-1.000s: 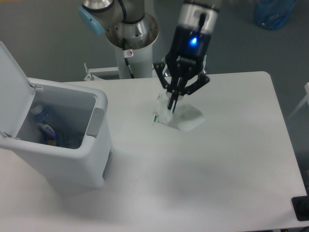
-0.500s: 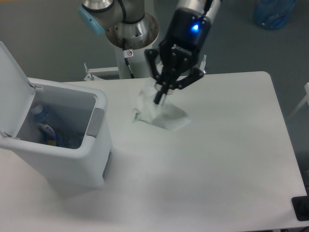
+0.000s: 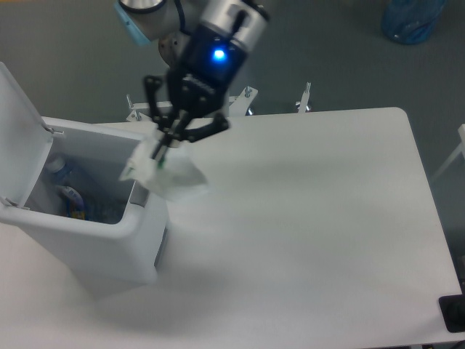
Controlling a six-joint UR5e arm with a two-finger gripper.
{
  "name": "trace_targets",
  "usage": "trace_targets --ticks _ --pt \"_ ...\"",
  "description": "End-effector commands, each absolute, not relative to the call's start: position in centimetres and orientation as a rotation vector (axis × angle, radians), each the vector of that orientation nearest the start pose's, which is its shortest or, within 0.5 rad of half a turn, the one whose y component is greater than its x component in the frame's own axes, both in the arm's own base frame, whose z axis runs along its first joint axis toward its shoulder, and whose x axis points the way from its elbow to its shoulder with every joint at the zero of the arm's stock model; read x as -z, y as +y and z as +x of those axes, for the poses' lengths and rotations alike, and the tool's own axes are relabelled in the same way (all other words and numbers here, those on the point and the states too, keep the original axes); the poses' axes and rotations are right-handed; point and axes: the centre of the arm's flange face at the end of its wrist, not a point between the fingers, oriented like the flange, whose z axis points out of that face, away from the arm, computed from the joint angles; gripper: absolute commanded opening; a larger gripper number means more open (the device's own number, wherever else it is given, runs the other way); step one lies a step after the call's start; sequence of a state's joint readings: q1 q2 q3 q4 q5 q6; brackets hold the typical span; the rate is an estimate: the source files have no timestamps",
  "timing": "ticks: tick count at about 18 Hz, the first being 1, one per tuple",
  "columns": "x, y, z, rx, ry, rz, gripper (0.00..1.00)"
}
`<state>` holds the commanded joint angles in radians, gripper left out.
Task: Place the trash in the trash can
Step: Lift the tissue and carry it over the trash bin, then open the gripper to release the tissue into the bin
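1. Since a second ago, when I held the wrapper high over the middle of the table, I have carried it up and across to the left; it now hangs at the near right rim of the trash can [image 3: 109, 240].
2. My pincer [image 3: 161, 149] is pinched tight on the top of the crumpled wrapper [image 3: 166, 174], fingers nearly together, with the wrapper drooping below them.
3. The wrapper covers the can's right wall and rim; most of it still seems to hang outside the opening, though motion blur makes this hard to judge.
4. The lid [image 3: 18, 138] stands tipped open on the left, so the mouth is free.
5. Inside the can lies the bottle [image 3: 62, 182], with something blue and dark beside it that I cannot make out.
6. I judge I am in the carry step for the second piece, close to release.
7. Next I need to travel a little further left until the whole wrapper is over the opening, then spread my fingers. Letting go too early risks it catching on the rim or sliding down outside.
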<state>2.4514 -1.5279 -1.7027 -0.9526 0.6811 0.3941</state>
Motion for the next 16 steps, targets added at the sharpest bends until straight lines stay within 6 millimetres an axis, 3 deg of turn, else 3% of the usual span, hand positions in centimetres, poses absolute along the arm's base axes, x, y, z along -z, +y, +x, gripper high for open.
trace_targets --ticks 6,7,8,9,10,16 --pt "-54.3 49.7 -20.4 0.537 -0.161 -2.193 0.06" --pt "-54.0 50.1 -20.2 0.54 -0.148 -2.194 0.13" --pt "-53.9 50.5 -19.9 0.537 -0.13 -2.191 0.38" --pt "-53.5 51.0 -19.7 0.534 -0.105 -2.19 0.78" --pt "-53.3 51.4 -19.4 0.522 -0.074 -2.186 1.0" --pt "-53.1 51.6 -19.3 0.514 -0.063 -2.191 1.0"
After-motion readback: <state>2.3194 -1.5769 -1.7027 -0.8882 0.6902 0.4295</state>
